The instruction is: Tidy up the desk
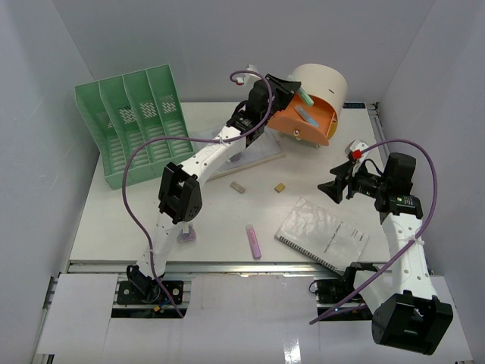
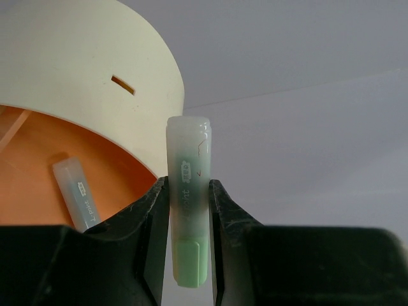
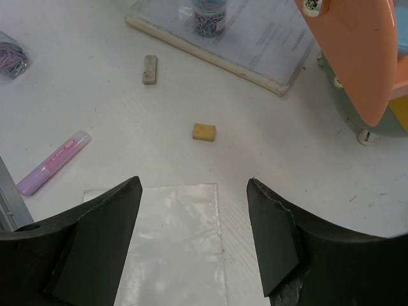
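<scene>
At upper centre of the overhead view, our left tool (image 2: 188,191) clamps a green highlighter (image 2: 187,156) by the cream-and-orange pen holder (image 2: 83,57); our right tool (image 3: 194,204) hangs spread apart above the desk (image 3: 89,95).

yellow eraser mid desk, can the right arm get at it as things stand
Probably yes: the right gripper is open and empty, and the yellow eraser lies on bare desk ahead of it, nothing between.

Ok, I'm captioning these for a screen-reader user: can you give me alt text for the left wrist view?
Close-up: the left hand clamps a pale green highlighter upright between its two black fingers. Behind it, to the left, is a cream round container with an orange inside, where a pale blue highlighter lies.
</scene>
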